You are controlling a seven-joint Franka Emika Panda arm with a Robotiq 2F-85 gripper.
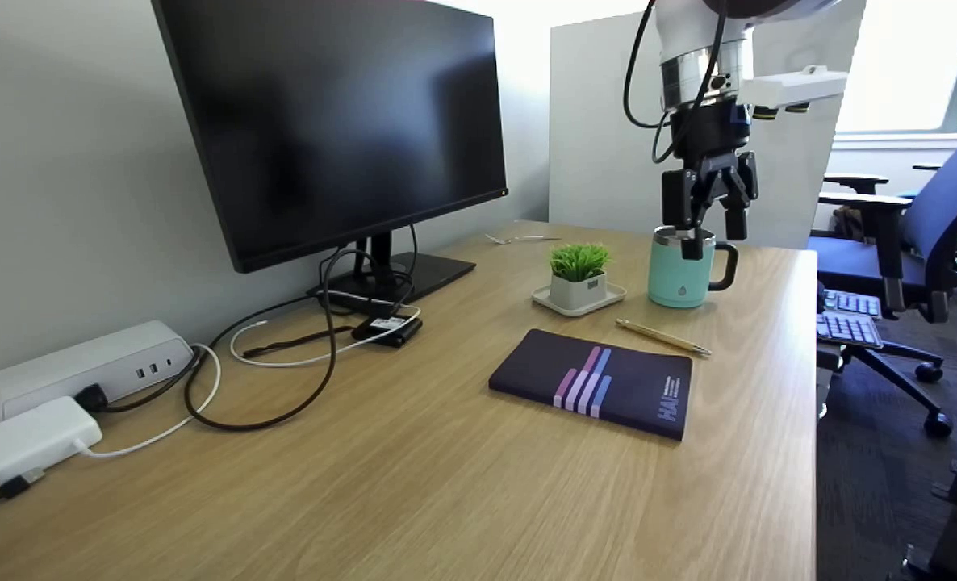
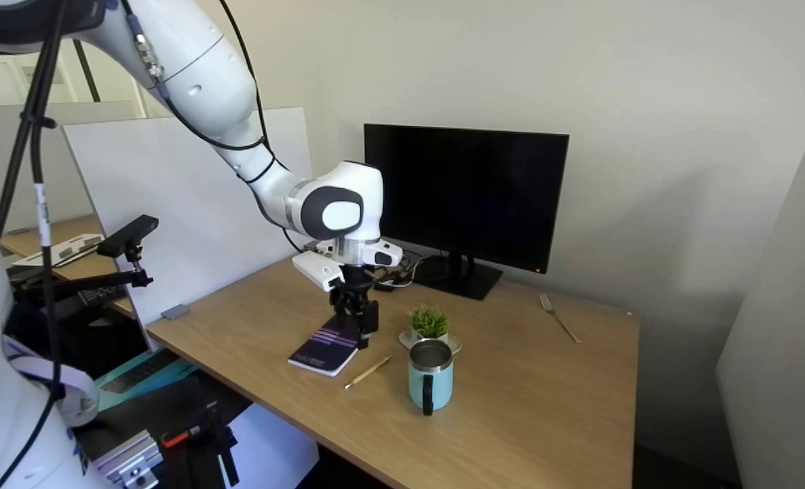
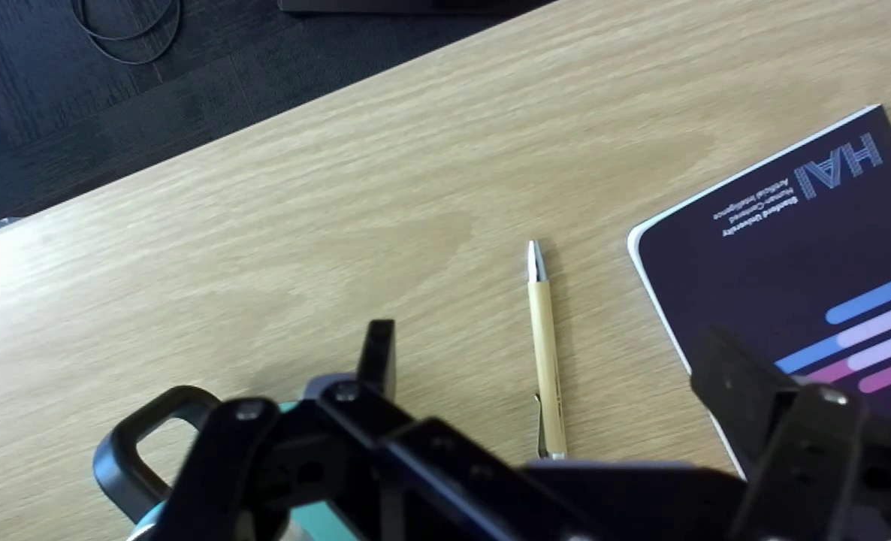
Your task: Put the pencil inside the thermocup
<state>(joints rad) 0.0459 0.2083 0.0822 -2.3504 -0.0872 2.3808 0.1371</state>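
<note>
The pencil is a thin tan stick with a silver tip and clip. It lies flat on the table in both exterior views (image 1: 662, 337) (image 2: 367, 372) and in the wrist view (image 3: 546, 338). The mint-green thermocup (image 1: 672, 278) stands upright with its dark handle to the side; its open top shows in an exterior view (image 2: 442, 384). In the wrist view the thermocup (image 3: 318, 520) is mostly hidden behind my gripper. My gripper (image 1: 714, 234) is open and empty above the table, also seen in the other views (image 2: 365, 333) (image 3: 551, 349). The pencil appears between its fingers, below them.
A dark notebook (image 1: 591, 383) lies beside the pencil. A potted plant (image 1: 578, 282) on a white saucer stands close to the thermocup. A monitor (image 2: 467, 197), cables (image 1: 329, 323), a white hub (image 1: 83, 367) and a fork (image 2: 560, 318) are toward the wall. The table edge (image 3: 265, 124) is near the pencil tip.
</note>
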